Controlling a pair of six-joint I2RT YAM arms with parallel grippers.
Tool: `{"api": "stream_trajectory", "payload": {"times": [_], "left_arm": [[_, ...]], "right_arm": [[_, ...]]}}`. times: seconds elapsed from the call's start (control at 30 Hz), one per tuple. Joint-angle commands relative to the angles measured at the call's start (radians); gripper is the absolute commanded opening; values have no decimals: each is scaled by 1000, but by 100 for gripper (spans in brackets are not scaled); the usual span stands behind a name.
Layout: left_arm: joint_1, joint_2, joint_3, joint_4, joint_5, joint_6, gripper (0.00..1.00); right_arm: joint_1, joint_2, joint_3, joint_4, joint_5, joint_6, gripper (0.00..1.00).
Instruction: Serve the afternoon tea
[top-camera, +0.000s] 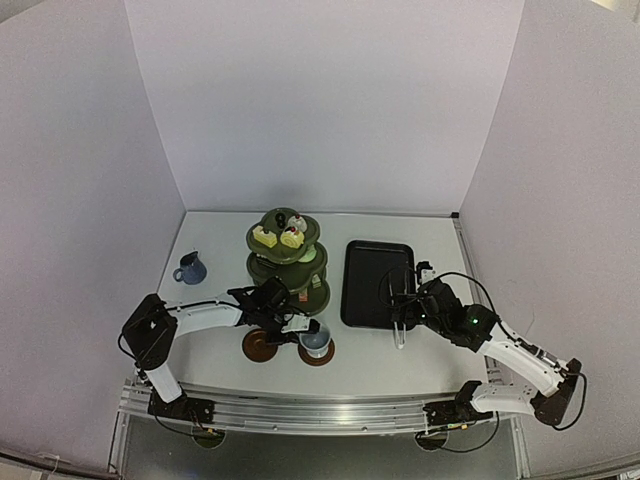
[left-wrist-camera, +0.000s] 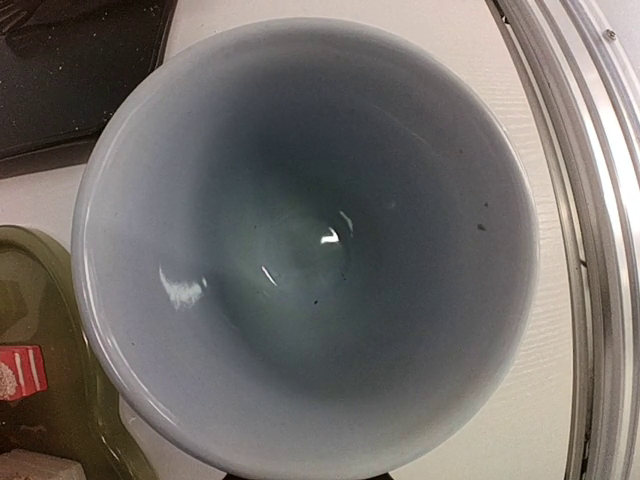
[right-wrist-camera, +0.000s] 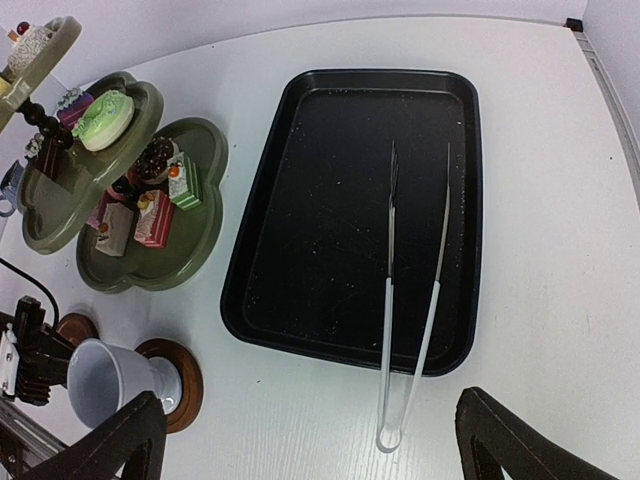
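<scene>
1. Left gripper (top-camera: 298, 327): jaws drawn together and clamped on the pale mug (top-camera: 316, 340). Whether the grip is on the rim or the handle cannot be told.
2. Pale mug: tilted, mouth turned left toward the left wrist, base at the right saucer (right-wrist-camera: 186, 388). Its bare interior (left-wrist-camera: 300, 250) fills the left wrist view.
3. Left saucer (top-camera: 260, 347): sits just beside the right saucer, near the front edge of the table (top-camera: 360, 365), with nothing on it.
4. Stand (top-camera: 286, 258): upright at the table's centre, just beyond the saucers. Its three tiers carry the cakes (right-wrist-camera: 150, 220), among them a green round one on the middle tier and pink slices on the bottom tier.
5. Dark blue mug (top-camera: 190, 268): upright on the table, left of the stand and well apart from the saucers.
6. Right gripper (right-wrist-camera: 310, 400): fingers spread wide, holding nothing, hanging above the near end of the tongs (right-wrist-camera: 412, 320).
7. Tongs: tips lie inside the black tray (right-wrist-camera: 260, 250); the looped end overhangs the tray's near rim.
8. Tray: right of the stand, close beside it.
</scene>
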Motion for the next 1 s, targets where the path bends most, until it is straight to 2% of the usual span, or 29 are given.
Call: {"api": "stream_trajectory", "payload": {"times": [0.0, 0.17, 0.33, 0.73, 0.83, 0.97], "left_arm": [[-13, 11, 47, 2, 23, 16, 1], [-13, 8, 53, -43, 15, 31, 12], [-13, -22, 35, -70, 9, 65, 19], [-4, -69, 51, -71, -10, 40, 59], [51, -147, 17, -78, 58, 74, 71], [158, -267, -6, -212, 217, 204, 77]], "right_arm": [[2, 2, 31, 7, 14, -7, 98], [2, -1, 32, 7, 15, -9, 98], [2, -4, 30, 7, 16, -9, 98], [3, -11, 30, 5, 2, -7, 98], [2, -24, 21, 6, 1, -2, 98], [3, -35, 14, 6, 6, 1, 98]]}}
